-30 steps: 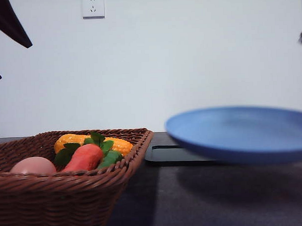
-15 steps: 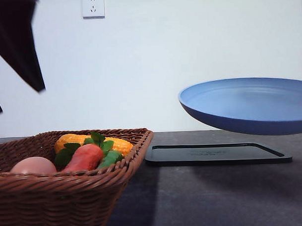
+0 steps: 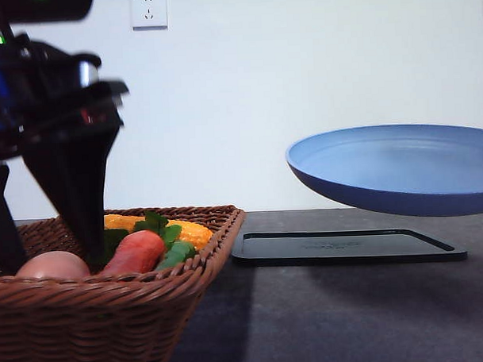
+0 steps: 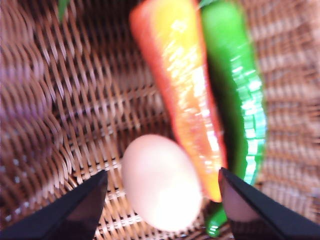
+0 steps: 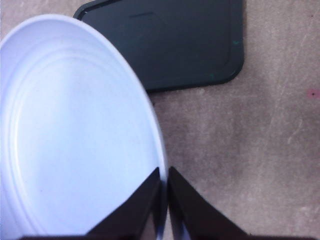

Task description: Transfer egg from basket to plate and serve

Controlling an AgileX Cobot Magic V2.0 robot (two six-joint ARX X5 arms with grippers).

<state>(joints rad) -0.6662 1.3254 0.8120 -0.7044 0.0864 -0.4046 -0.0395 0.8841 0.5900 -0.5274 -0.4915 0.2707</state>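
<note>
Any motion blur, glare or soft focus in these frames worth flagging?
Front view: left gripper and arm smeared by motion blur; plate sharp. Left wrist view: soft throughout, the egg overexposed, glare on the green pepper. Right wrist view: reasonably sharp, evenly lit, right gripper pinching the plate rim.

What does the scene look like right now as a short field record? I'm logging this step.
left pincer: open, fingers either side of the egg, not closed on it
egg: lying in the basket
basket extras: orange-red carrot, green pepper, yellow corn
right pincer: shut on the plate rim
plate: held in the air above the table, empty
tray: flat on the table, below the plate
</note>
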